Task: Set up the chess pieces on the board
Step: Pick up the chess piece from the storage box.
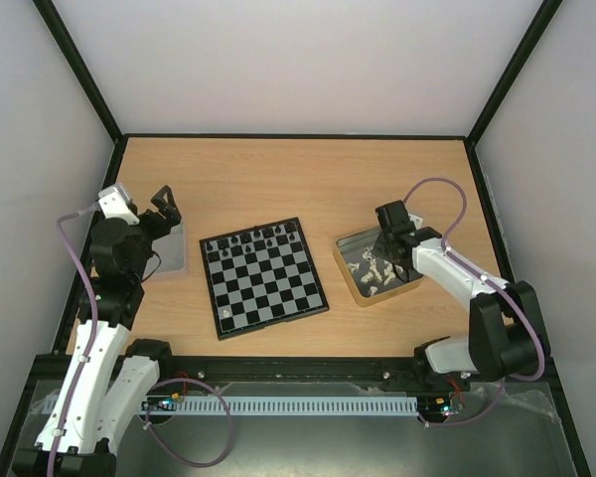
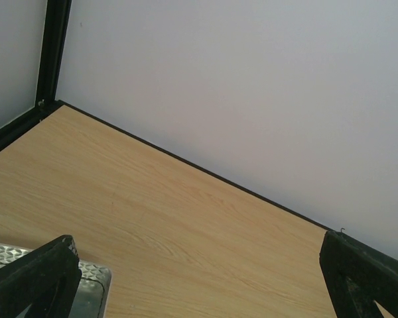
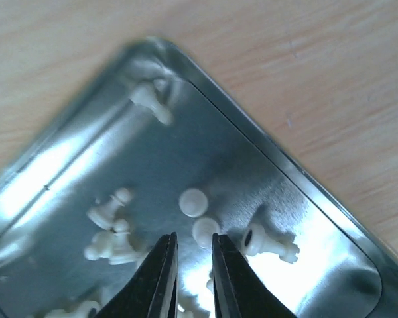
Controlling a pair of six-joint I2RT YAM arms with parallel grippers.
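- Centrally, your board [image 1: 265, 277] lay mid-table [image 1: 308, 179], with black pieces [image 1: 253, 238] along its far row and one white piece [image 1: 225, 312] at its near left corner.
- More white pieces [image 3: 109, 212] lay scattered in the gold-rimmed tray [image 1: 350, 243] just to its right.
- Your right gripper [image 3: 194, 237] hung low over them, jaws a narrow gap apart.
- Your left gripper [image 2: 198, 240] sat by the silver tray [image 2: 86, 278], jaws spread wide.

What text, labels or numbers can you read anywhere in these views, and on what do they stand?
None can be read.
The board: any edge markings are too small to make out from the top camera.
The gold-rimmed tray and the white pieces in it: no lettering visible.
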